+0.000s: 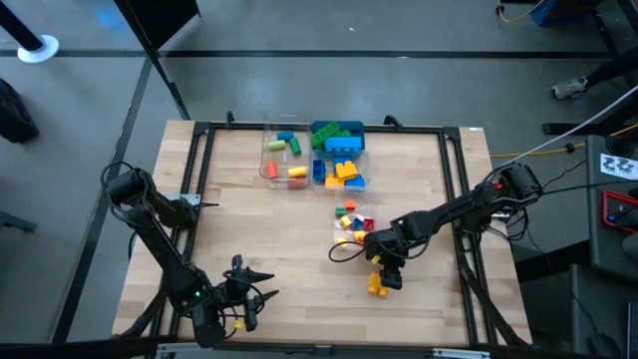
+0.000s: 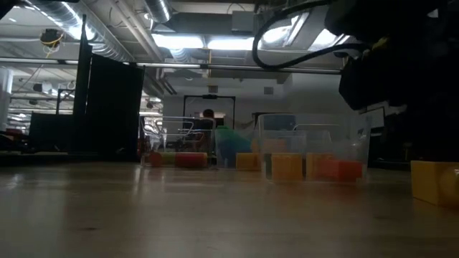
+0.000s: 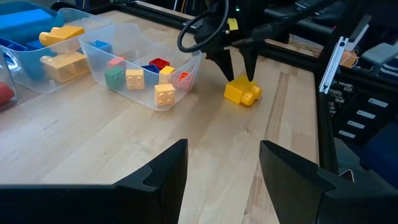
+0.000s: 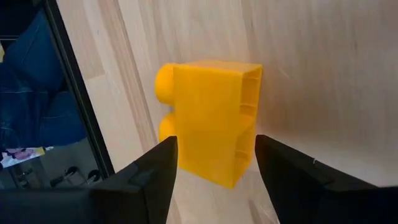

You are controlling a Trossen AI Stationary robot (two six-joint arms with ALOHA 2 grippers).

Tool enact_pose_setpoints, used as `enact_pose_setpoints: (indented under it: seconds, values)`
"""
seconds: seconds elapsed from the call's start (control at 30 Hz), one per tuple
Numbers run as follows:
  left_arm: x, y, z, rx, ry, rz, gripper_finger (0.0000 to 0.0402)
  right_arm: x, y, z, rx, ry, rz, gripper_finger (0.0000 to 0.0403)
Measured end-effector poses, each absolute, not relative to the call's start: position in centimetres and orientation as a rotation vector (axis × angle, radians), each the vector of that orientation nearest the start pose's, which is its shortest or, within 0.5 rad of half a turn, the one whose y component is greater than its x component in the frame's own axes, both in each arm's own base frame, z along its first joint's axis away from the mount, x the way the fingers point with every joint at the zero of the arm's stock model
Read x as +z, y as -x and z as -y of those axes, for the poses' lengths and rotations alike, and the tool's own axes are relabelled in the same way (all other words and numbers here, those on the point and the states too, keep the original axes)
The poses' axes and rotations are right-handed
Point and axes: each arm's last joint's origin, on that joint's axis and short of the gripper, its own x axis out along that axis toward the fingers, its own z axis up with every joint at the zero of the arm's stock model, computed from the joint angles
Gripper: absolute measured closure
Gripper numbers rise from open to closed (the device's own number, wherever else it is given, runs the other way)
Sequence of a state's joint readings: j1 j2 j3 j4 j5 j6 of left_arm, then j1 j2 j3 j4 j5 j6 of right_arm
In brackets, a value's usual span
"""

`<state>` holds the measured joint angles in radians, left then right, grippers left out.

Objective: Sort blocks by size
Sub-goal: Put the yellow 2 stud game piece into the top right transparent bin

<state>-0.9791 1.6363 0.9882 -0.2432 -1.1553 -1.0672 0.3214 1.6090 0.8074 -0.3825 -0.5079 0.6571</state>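
A yellow two-stud block (image 4: 211, 118) lies on its side on the table near the front right; it also shows in the high view (image 1: 378, 285) and the left wrist view (image 3: 242, 92). My right gripper (image 4: 216, 143) is open just above it, fingers pointing down on either side, not touching. It shows in the high view (image 1: 385, 269) too. My left gripper (image 3: 224, 177) is open and empty near the table's front left (image 1: 242, 299). Several small blocks (image 1: 351, 219) lie in a small clear tub behind the yellow block.
At the far middle stand a clear tub (image 1: 284, 150) with green, yellow, red and orange blocks, a clear tub (image 1: 341, 175) with blue and yellow blocks, and a teal-blue tray (image 1: 337, 135) with green and blue blocks. A black frame rail (image 1: 461, 179) runs along the table's edges.
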Motion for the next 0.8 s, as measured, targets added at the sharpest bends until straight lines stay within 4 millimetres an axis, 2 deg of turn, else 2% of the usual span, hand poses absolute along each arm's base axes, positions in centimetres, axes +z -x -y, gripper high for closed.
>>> enact_pose_setpoints:
  seconds: [0.2, 0.3, 0.63, 0.8]
  values:
    - [20.51, -19.98, 24.98, 0.352, 0.267, -0.281, 0.0218, 14.11, -26.4, -10.27, 0.31, -0.656, -1.403, 0.0187]
    - [20.52, -19.97, 24.99, 0.352, 0.267, -0.281, 0.0218, 13.75, -26.48, -10.35, 0.322, -0.667, -1.419, 0.0202]
    - [20.52, -19.97, 24.99, 0.352, 0.267, -0.28, 0.0218, 13.82, -26.52, -10.49, 0.364, -0.689, -1.427, 0.0314]
    - [20.52, -19.97, 24.99, 0.352, 0.267, -0.281, 0.0218, 14.11, -26.62, -10.71, 0.443, -0.728, -1.429, 0.0376]
